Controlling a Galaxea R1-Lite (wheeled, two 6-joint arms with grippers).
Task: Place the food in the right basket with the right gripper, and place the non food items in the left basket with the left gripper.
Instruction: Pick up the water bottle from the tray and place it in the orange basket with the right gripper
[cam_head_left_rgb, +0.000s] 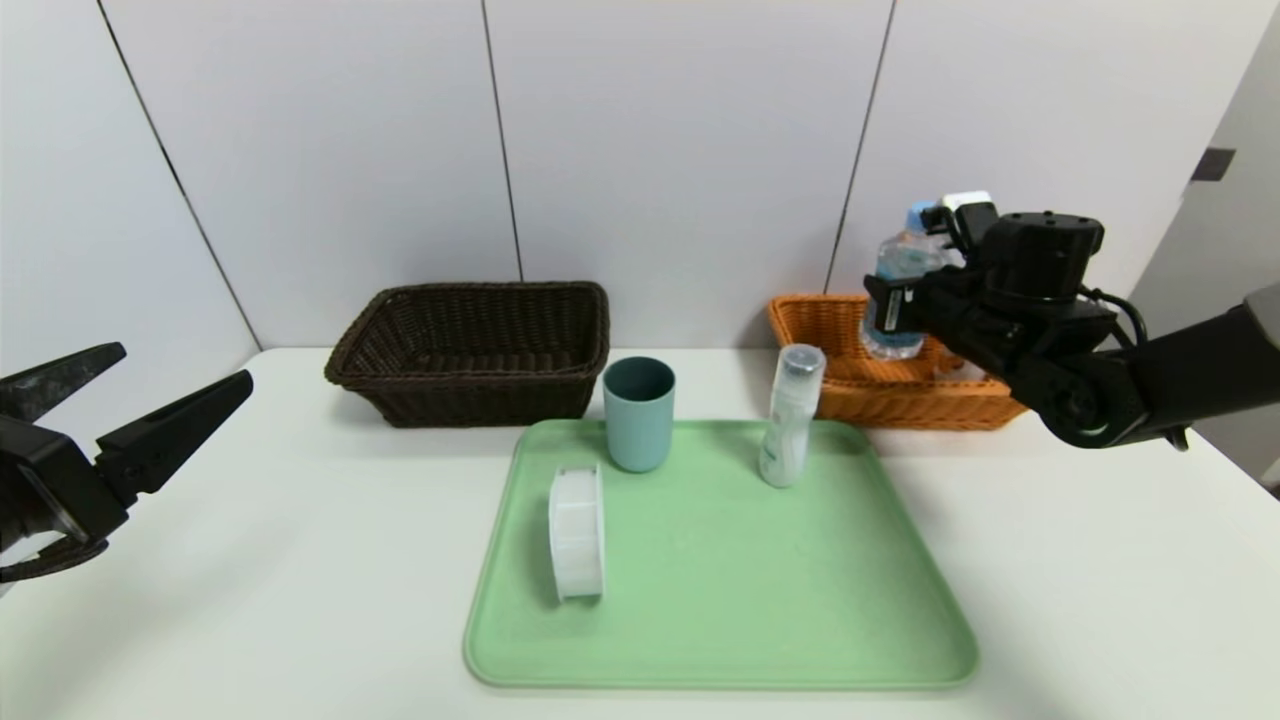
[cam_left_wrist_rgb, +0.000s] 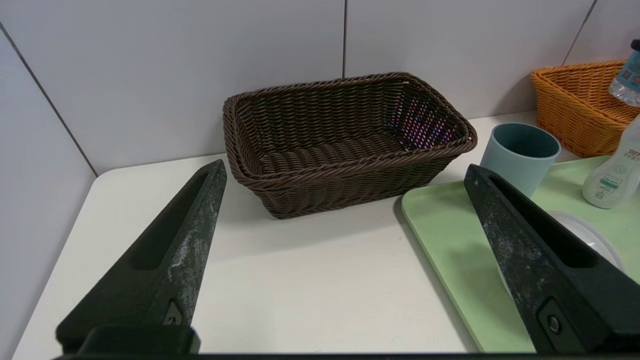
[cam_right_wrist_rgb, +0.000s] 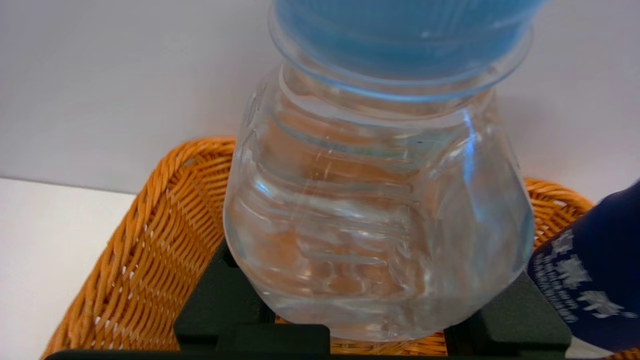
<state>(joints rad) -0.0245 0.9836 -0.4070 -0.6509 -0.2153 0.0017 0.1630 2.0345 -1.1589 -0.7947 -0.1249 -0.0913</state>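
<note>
Against grey wall panels, right hand (cam_head_left_rgb: 893, 300) grips ribbed clear bottle (cam_head_left_rgb: 900, 290) over orange wicker basket (cam_head_left_rgb: 880, 395).

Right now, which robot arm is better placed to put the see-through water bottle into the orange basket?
The right arm. Its tool already grips the clear water bottle with the light-blue cap above the orange woven wicker basket. The left tool hangs open and empty at the table's far left side.

Dark brown woven basket (cam_head_left_rgb: 470, 350), orange woven basket (cam_head_left_rgb: 880, 395), teal-grey cup (cam_head_left_rgb: 638, 412), pale green tray (cam_head_left_rgb: 720, 580).
</note>
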